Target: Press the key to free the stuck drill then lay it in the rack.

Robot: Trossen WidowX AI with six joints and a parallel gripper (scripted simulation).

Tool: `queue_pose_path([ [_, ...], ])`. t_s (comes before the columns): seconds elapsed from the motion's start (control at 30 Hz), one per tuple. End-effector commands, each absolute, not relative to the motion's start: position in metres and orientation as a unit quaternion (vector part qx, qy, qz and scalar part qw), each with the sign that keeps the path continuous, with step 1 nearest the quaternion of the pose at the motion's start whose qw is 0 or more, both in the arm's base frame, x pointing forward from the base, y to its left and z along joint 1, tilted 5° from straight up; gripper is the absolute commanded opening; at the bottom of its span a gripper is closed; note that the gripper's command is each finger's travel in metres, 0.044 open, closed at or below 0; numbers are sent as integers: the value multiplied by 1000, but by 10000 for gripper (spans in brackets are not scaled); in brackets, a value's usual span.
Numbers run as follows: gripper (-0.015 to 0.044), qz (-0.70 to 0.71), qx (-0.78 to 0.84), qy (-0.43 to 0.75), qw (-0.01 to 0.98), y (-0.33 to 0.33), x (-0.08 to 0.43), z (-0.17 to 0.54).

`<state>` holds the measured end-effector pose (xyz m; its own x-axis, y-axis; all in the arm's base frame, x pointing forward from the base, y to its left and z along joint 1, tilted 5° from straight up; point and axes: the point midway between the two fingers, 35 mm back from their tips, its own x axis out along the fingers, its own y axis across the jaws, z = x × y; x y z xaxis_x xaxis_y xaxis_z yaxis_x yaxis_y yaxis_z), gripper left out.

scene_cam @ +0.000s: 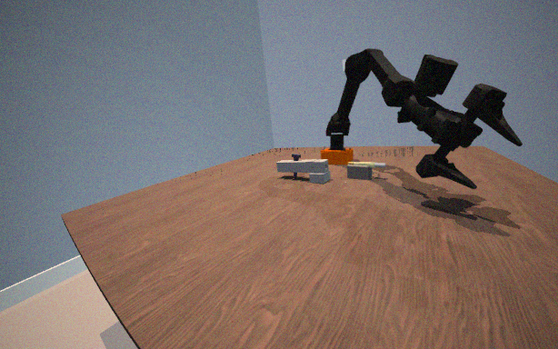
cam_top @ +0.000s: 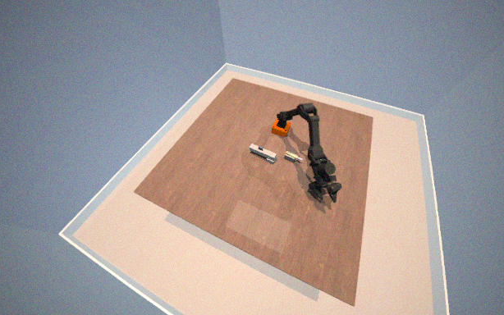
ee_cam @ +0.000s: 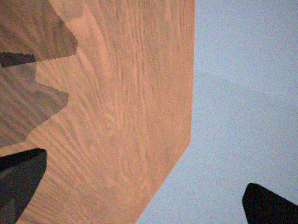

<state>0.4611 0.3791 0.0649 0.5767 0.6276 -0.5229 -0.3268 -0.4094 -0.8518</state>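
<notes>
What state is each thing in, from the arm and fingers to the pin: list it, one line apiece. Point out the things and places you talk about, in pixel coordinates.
Arm [cam_top: 314,137] [scene_cam: 348,98]: bent, reaching out above the table
Fingers [cam_top: 334,193] [scene_cam: 456,176]: open, nothing between them
Dark pin [cam_top: 260,148] [scene_cam: 295,156]: upright, head above the beam
Pale beam [cam_top: 267,153] [scene_cam: 307,166]: lying level, one end over a small block [scene_cam: 319,177]
Yellow rod [cam_top: 293,155] [scene_cam: 361,164]: lying along the grey block [scene_cam: 359,173], pale tip overhanging

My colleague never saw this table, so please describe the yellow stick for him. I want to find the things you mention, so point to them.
Start at the arm's orange base [cam_top: 280,132] [scene_cam: 337,157]. Just in front, the yellow stick [cam_top: 292,154] [scene_cam: 361,164] lies on the small grey block [cam_top: 290,157] [scene_cam: 359,173]. Its pale end [cam_top: 300,158] [scene_cam: 380,164] overhangs; the longer white bar [cam_top: 267,153] [scene_cam: 305,166] beside it carries a dark knob [cam_top: 260,148] [scene_cam: 295,156].
</notes>
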Motion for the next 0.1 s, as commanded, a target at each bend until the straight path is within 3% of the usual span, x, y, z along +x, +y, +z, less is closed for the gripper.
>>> queue_pose_path([
  [0.0,440,226,-798,-349,436,431,507,106],
  [0.07,440,130,-816,-404,393,438,510,117],
])
